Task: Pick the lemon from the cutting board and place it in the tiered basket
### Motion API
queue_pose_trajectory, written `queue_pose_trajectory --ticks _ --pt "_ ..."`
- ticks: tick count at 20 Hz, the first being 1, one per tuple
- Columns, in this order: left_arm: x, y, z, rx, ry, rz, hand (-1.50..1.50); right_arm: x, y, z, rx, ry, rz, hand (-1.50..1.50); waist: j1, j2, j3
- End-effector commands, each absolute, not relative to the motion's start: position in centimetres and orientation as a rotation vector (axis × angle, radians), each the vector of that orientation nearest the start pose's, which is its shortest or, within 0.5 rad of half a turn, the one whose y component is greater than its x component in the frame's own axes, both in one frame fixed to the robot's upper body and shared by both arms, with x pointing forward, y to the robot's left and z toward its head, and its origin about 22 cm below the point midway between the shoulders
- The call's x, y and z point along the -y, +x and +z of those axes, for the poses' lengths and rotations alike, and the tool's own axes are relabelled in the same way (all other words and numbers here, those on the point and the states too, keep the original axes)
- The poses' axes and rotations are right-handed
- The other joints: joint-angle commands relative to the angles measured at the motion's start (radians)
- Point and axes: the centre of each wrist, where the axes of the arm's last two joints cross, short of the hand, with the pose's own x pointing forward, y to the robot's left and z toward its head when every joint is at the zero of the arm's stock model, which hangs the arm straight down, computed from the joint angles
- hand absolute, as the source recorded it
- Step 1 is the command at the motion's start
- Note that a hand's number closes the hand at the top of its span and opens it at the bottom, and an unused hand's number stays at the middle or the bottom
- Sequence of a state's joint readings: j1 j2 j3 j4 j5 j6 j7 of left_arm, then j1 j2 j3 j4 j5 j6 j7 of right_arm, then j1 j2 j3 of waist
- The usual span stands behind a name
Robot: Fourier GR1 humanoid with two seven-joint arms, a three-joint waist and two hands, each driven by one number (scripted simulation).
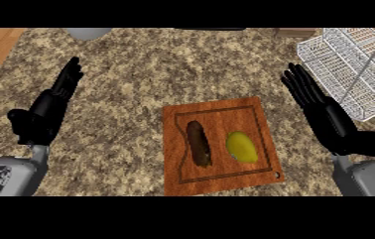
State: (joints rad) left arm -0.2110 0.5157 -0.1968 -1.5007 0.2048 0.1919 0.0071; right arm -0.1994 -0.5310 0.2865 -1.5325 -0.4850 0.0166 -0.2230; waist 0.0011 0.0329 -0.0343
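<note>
The lemon (242,147) lies on the right half of the cutting board (219,181), low in the middle of the frame, with nothing touching it. Beside it on the left, apart from it, lies a dark brown, sausage-shaped thing (198,143); I cannot tell what it is. Both rest inside the groove that runs round the board, probably there to catch juice.

The right hand (322,111) stands at the right of the frame with its fingers straight and close together, pointing up the frame. It sits between the board and the basket (330,54), so it looks best placed for the pick, which has not begun. The left hand (47,106) rests at the left edge, fingers straight, well away from everything.

The lemon is smooth, yellow and oval, likely to roll. The board is reddish wood, flat and rectangular. The basket, in the upper right corner, is white wire mesh. The counter (132,69) is speckled brown stone.
</note>
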Motion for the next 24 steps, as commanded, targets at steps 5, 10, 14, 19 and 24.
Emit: queue_pose_trajectory --ticks 5,10,14,19,24 --pt "-27.2 23.8 -1.6 1.379 0.302 -0.075 0.00 28.1 30.1 12.4 2.013 -0.024 0.333 1.50 0.010 -0.037 0.033" --pt "-26.5 21.6 -4.1 1.294 0.260 -0.015 0.00 32.0 28.6 5.4 1.699 -0.403 -0.290 -1.50 -0.012 -0.035 0.035" --pt "-24.8 20.5 -5.5 1.299 0.249 -0.026 0.00 30.8 26.3 5.7 1.833 -0.328 -0.269 -1.50 -0.005 -0.034 0.034" --pt "-25.4 21.2 -6.3 1.299 0.254 -0.012 0.00 30.4 22.2 10.4 1.727 -0.312 0.060 -1.50 -0.024 -0.038 0.032" --pt "-24.8 20.7 -5.7 1.296 0.254 0.004 0.00 30.5 21.0 12.1 1.449 -0.361 0.466 -1.50 -0.018 -0.039 0.029"
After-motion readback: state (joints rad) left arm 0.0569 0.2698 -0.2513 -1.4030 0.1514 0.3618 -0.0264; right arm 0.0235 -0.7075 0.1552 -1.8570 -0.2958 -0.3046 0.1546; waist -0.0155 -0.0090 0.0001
